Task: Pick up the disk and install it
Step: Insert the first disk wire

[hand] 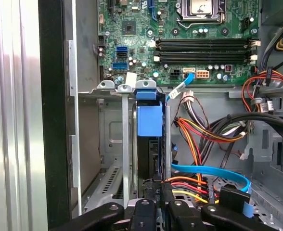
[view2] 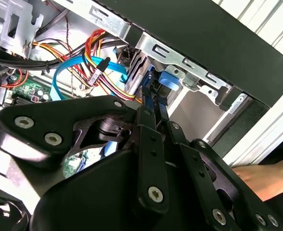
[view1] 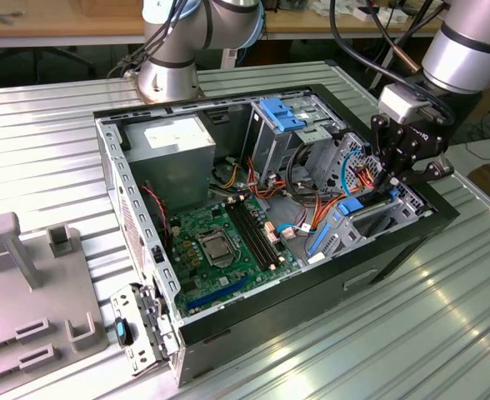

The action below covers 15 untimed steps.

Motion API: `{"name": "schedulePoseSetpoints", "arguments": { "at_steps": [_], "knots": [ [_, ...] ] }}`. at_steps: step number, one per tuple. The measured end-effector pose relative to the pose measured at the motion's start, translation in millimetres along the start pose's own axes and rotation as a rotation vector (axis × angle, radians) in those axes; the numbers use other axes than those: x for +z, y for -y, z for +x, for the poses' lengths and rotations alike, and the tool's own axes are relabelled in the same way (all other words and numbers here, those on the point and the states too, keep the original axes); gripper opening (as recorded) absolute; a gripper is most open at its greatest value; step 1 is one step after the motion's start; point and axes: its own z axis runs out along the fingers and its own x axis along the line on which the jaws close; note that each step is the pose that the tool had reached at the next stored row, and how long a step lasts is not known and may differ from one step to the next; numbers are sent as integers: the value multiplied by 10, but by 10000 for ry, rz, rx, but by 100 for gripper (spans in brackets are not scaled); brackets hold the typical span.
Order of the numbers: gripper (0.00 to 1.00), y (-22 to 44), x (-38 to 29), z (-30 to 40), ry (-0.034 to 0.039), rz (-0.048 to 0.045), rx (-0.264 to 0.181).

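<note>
The disk [hand: 148, 144] stands on edge inside the drive cage [hand: 124, 89] at the front corner of the computer case [view1: 253, 321]. In the first wrist view its bright blue carrier frame shows as a square tab toward the motherboard [hand: 180, 33], with the dark drive body running back from it between the cage's metal rails to the gripper [hand: 157, 199]. Judgement: the pick-up is done and the insertion is well advanced, the drive largely within the cage walls. Whether it is fully seated or latched cannot be told from these pictures. The gripper has its black fingers drawn narrow, one on either side of the disk's near edge, holding it. In the second wrist view the fingertips [view2: 148, 103] reach down to a blue part of the carrier just beside the cage's metal bracket. In the exterior view the gripper [view1: 388, 185] hangs over the cage end of the case, with the arm coming in from the exterior view's right. Beside the cage, toward the case interior, lie orange, red and yellow power cables [hand: 199, 139] and a flat blue data cable [hand: 213, 172], close to the disk's side but not visibly caught. The case rests open on a ribbed metal table [view1: 412, 333].
</note>
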Motion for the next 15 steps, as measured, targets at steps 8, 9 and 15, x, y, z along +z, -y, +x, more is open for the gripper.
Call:
{"name": "schedulePoseSetpoints", "arguments": {
  "at_steps": [8,9,15],
  "knots": [
    [17,-5,11,1,30,2,-25],
    [17,-5,15,1,41,2,-27],
    [17,-6,32,2,122,2,-23]
  ]
}}
